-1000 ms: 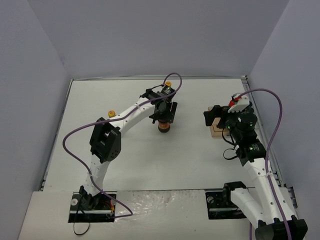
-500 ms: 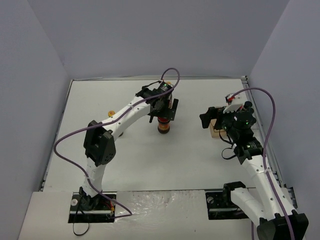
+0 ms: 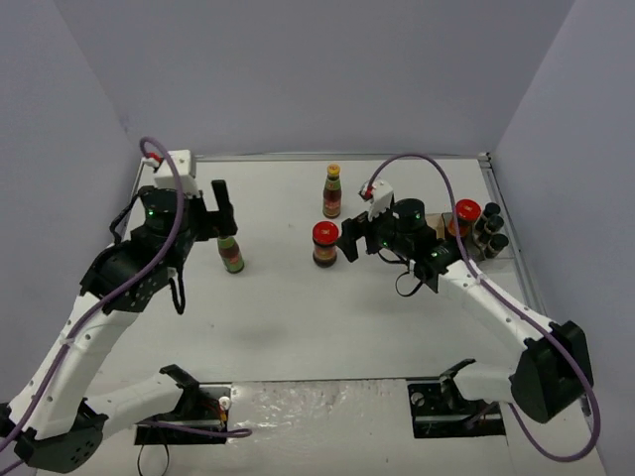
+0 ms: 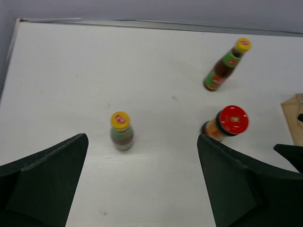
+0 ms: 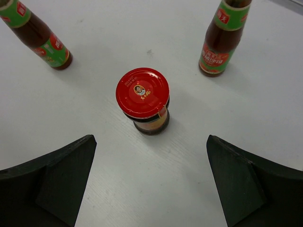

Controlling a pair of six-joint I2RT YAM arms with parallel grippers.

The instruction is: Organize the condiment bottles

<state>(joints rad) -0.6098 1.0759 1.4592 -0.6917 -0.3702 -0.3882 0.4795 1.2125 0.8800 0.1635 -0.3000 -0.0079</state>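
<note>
Two slim dark bottles with yellow caps stand on the white table, one on the left (image 3: 231, 254) (image 4: 121, 131) and one further back (image 3: 332, 190) (image 4: 226, 66). Between them stands a squat red-lidded jar (image 3: 324, 243) (image 5: 143, 99). My left gripper (image 3: 213, 218) (image 4: 142, 138) is open and empty, just left of the left bottle. Just right of the red-lidded jar hangs my right gripper (image 3: 355, 236) (image 5: 150, 142), also open and empty. A second red-lidded jar (image 3: 467, 213) and black-capped shakers (image 3: 491, 226) stand in the tray.
The light-brown wooden tray (image 3: 448, 236) sits at the right side of the table, its corner (image 4: 294, 118) showing in the left wrist view. Grey walls close in the table on three sides. Purple cables loop over both arms.
My left gripper opened off the red-lidded jar and that arm swung back to the left. The right arm reached from the tray leftward to the jar.
</note>
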